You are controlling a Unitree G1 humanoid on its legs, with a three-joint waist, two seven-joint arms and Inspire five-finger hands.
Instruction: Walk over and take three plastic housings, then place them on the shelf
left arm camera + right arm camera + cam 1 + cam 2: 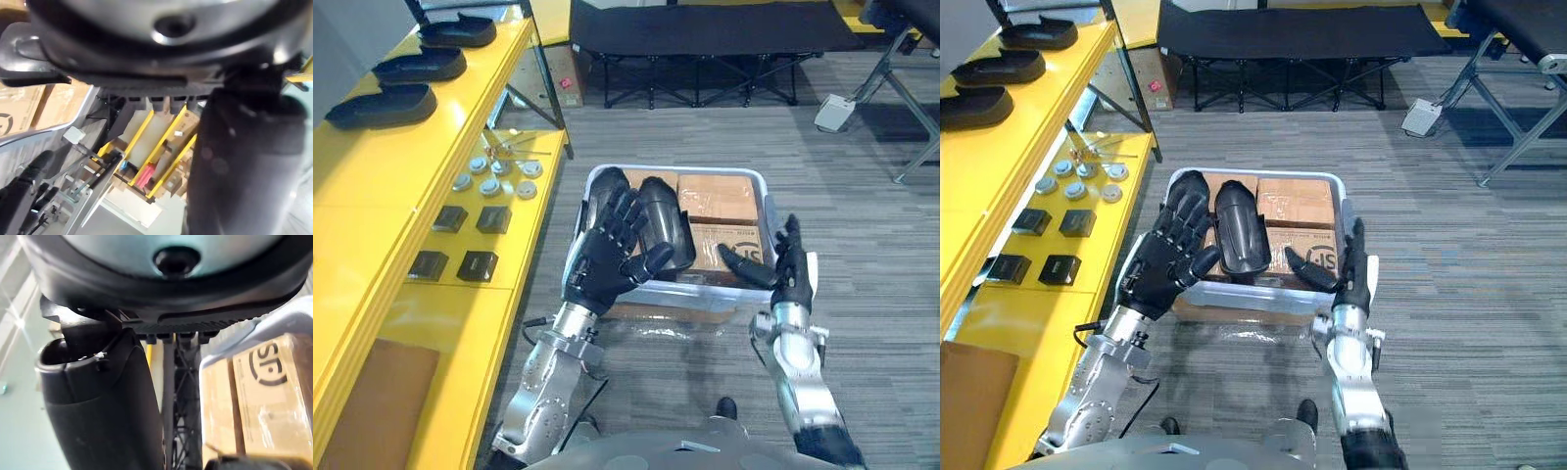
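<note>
A black plastic housing (664,227) lies tilted in the white bin (705,174) on the floor, on top of cardboard boxes (720,199). A second black housing (1187,184) peeks out behind my left hand (607,255). That hand is raised over the bin's left side, open, with fingers spread and the thumb close to the first housing. My right hand (791,269) is open at the bin's front right corner, thumb pointing inwards over a box. Three black housings (421,67) rest on the top tier of the yellow shelf (372,196) at the left.
The shelf's lower tier holds small black blocks (460,217), round silver parts (494,176) and a cardboard sheet (382,392). A black folding cot (705,29) stands behind the bin. A white box (837,111) and metal frame legs (920,147) are at the back right.
</note>
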